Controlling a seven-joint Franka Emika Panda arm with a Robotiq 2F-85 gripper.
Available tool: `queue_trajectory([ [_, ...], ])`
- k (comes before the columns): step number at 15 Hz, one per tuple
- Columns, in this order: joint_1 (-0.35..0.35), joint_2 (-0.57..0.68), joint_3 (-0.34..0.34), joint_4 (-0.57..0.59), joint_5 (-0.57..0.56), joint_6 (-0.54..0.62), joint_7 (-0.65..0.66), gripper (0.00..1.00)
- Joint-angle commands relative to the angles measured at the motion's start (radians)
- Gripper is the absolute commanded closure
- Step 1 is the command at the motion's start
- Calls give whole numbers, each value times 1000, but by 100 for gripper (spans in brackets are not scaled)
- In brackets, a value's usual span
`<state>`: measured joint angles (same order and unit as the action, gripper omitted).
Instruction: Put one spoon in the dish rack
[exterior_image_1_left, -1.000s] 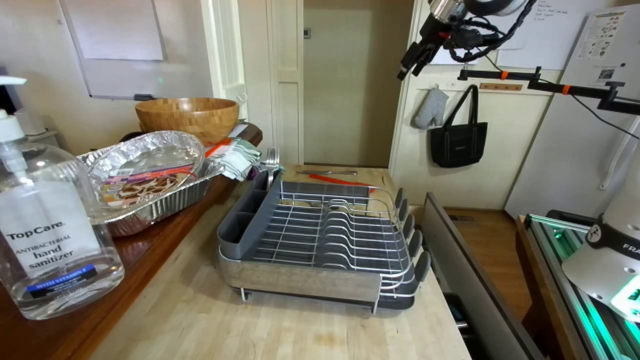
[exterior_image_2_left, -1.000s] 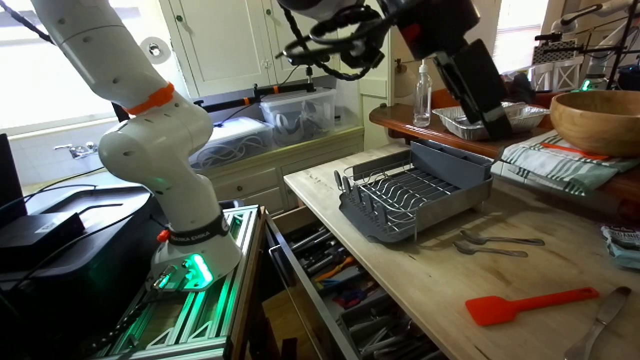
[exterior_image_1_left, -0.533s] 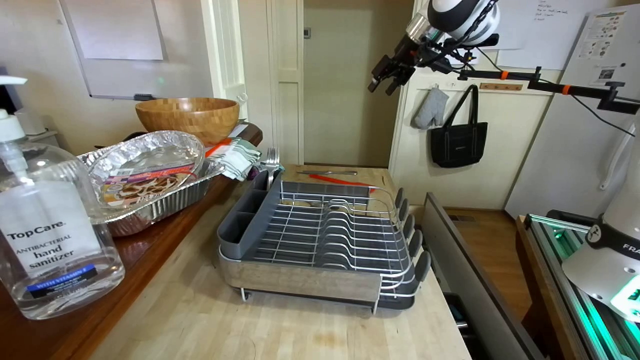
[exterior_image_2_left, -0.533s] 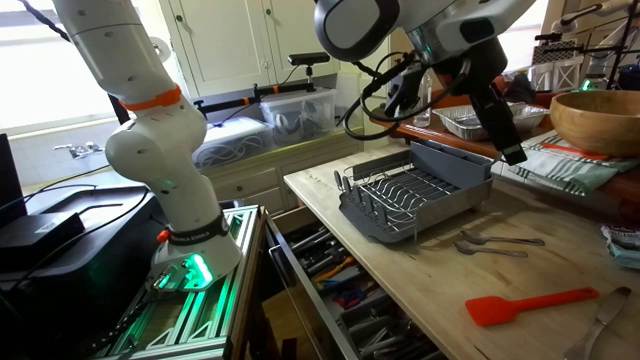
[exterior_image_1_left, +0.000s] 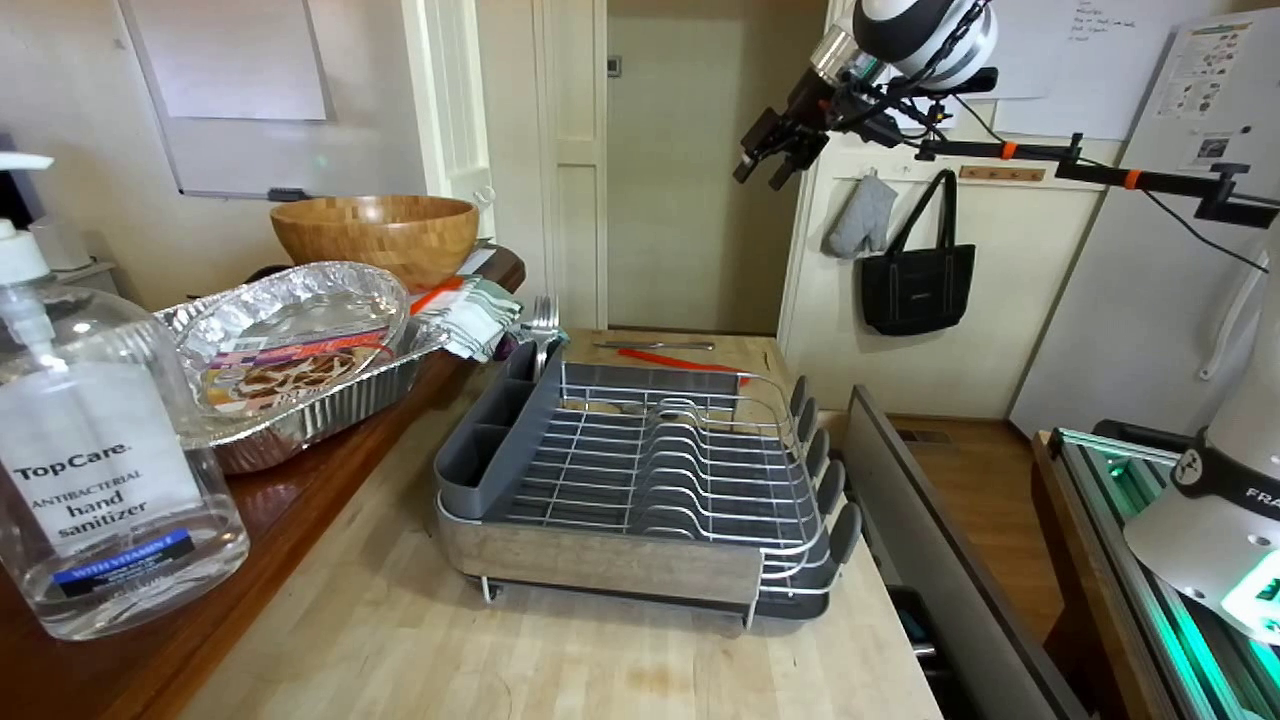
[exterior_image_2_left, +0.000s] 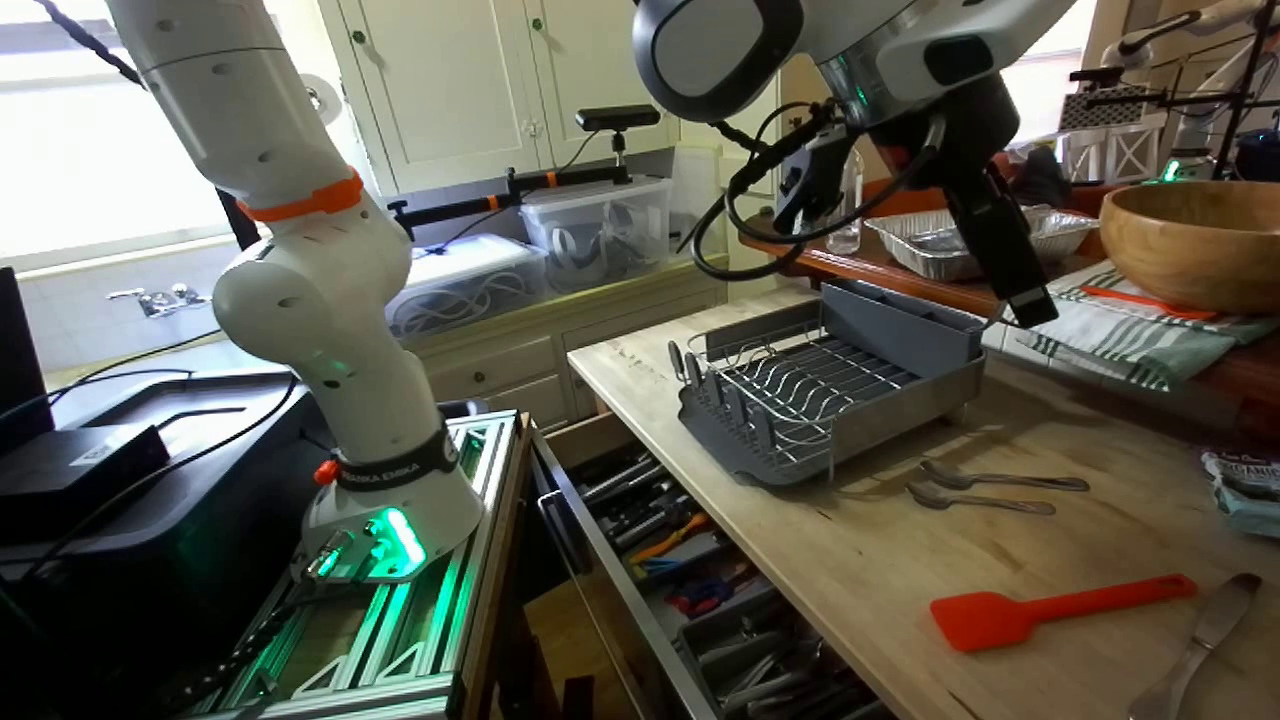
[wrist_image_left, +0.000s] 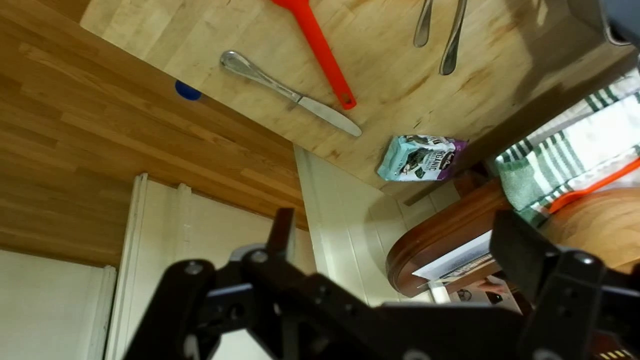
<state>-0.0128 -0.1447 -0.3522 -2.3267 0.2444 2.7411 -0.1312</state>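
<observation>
Spoons: one spoon and a second spoon lie flat on the bench, side by side, outside the dish rack and near its end panel. Bowls are small in view; I read them as spoons by outline. Bowls face the rack, handles point away, which should suit a pick by the handle.

Hand: raised above the bench, tilted, fingers spread wide with nothing between them. Presumed reason: room to pass around a handle. In the wrist view only the handle ends show, at the upper edge, so it is not lined up on either spoon.

Forks stand tines up in the grey cutlery cup along one side of the rack. That upright storage suggests the cup as a sensible home for the spoon, though the task asks only for the rack.

Spatula and knife lie farther from the rack, probably out of the way. Drawer is pulled out alongside the bench, purpose not shown; a dropped spoon could land there.

Stage, judged: before the grasp. Next: lower and turn toward a handle. Risk: the handles are near each other, so wide fingers may straddle both; only one is wanted.
</observation>
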Motion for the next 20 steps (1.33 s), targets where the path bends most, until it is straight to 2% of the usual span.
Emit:
queue_trajectory([
  [1, -46, 1, 46, 1, 10, -3, -5, 0],
  [3, -40, 10, 49, 8, 35, -7, -21, 0],
  [4, 4, 16, 18, 16, 44, -11, -38, 0],
  [6, 58, 35, 12, 38, 145, -45, -161, 0],
  [8, 87, 68, 12, 66, 199, -90, -247, 0],
  [10, 92, 99, 16, 97, 184, -156, -280, 0],
  [11, 32, 124, 72, 120, 153, -208, -284, 0],
  [15, -36, 200, 121, 204, 4, -382, -218, 0],
  [17, -58, 237, 143, 243, -26, -428, -226, 0],
  [20, -78, 309, 175, 294, -43, -403, -200, 0],
])
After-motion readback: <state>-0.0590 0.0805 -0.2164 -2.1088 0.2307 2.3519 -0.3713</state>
